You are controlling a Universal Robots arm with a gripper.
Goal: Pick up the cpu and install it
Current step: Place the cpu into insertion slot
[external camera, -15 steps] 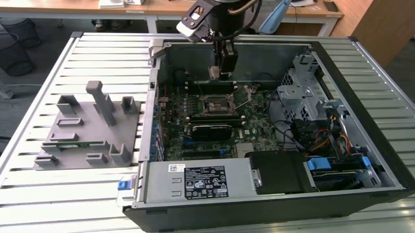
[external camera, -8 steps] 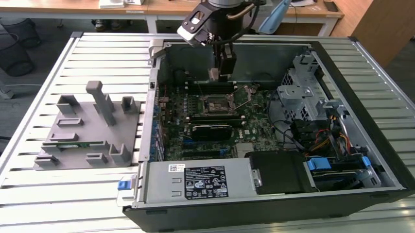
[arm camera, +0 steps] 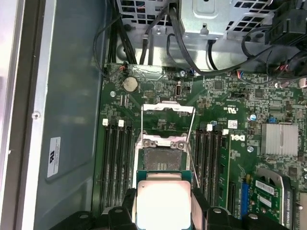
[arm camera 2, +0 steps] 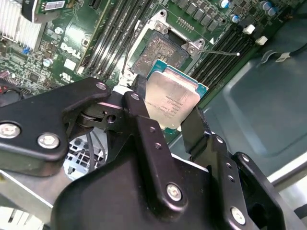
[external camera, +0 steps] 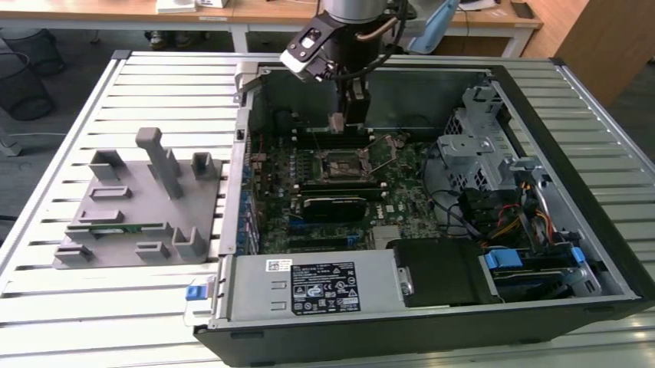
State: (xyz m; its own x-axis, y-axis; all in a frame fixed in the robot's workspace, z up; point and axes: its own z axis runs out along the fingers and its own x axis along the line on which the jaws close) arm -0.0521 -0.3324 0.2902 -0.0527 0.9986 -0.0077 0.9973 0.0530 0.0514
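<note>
The cpu is a flat square chip with a silvery top and a green rim. My gripper is shut on it, one black finger on each side edge. In the exterior view the gripper hangs inside the open computer case, a little behind and above the motherboard socket, with the cpu at its tip. In the first wrist view the cpu sits in the gripper just short of the socket, which lies bare. The socket's metal frame is flipped open.
Memory slots run along both sides of the socket. A drive cage with cables stands at the exterior view's right and a power supply at the case front. A grey holder with a green stick sits on the table to the left.
</note>
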